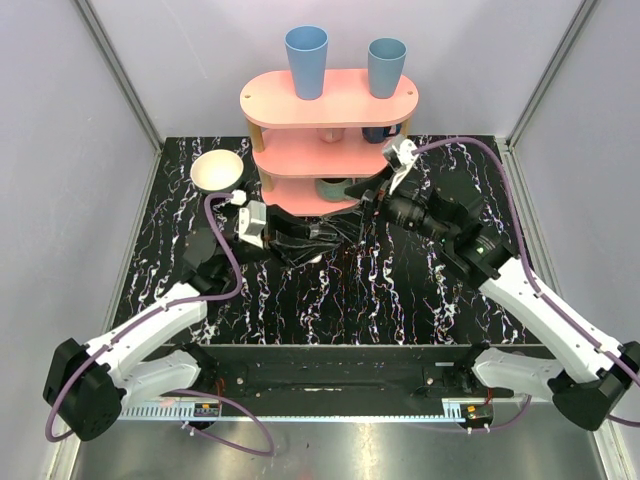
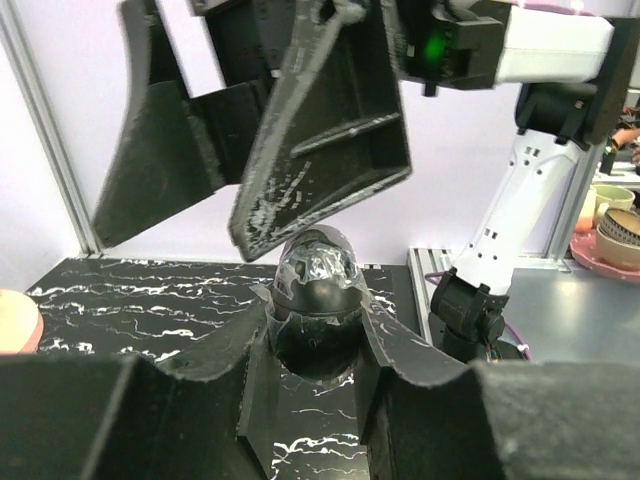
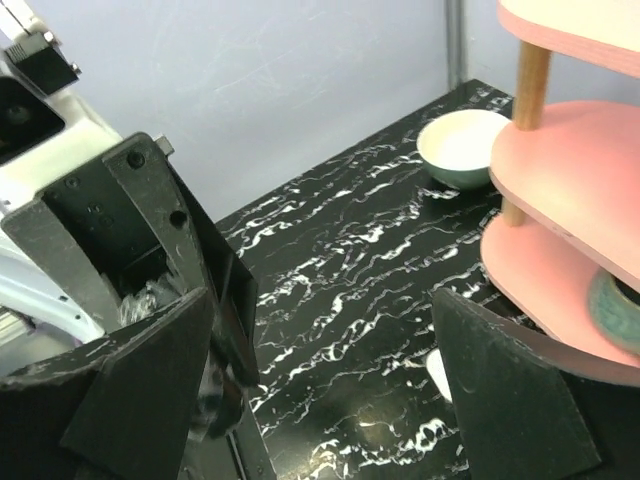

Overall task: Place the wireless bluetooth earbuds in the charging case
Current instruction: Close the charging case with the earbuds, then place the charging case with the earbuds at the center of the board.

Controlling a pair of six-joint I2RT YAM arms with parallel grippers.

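Observation:
My left gripper [image 1: 298,243] [image 2: 315,345] is shut on a black egg-shaped object [image 2: 315,285] wrapped in shiny clear film, held high over the table in front of the pink shelf. My right gripper [image 1: 352,215] [image 3: 320,335] is open, its fingers wide apart just above and beside the left gripper's tips. A small white rounded thing, probably the charging case [image 3: 436,375], lies on the table, partly hidden behind my right finger. It shows as a white speck in the top view [image 1: 315,258]. I see no earbuds.
A pink three-tier shelf [image 1: 330,100] stands at the back centre, close behind both grippers. Two blue cups [image 1: 306,60] stand on top of it and a teal bowl [image 3: 615,305] sits on its lowest tier. A cream bowl [image 1: 217,172] [image 3: 462,145] sits at the back left.

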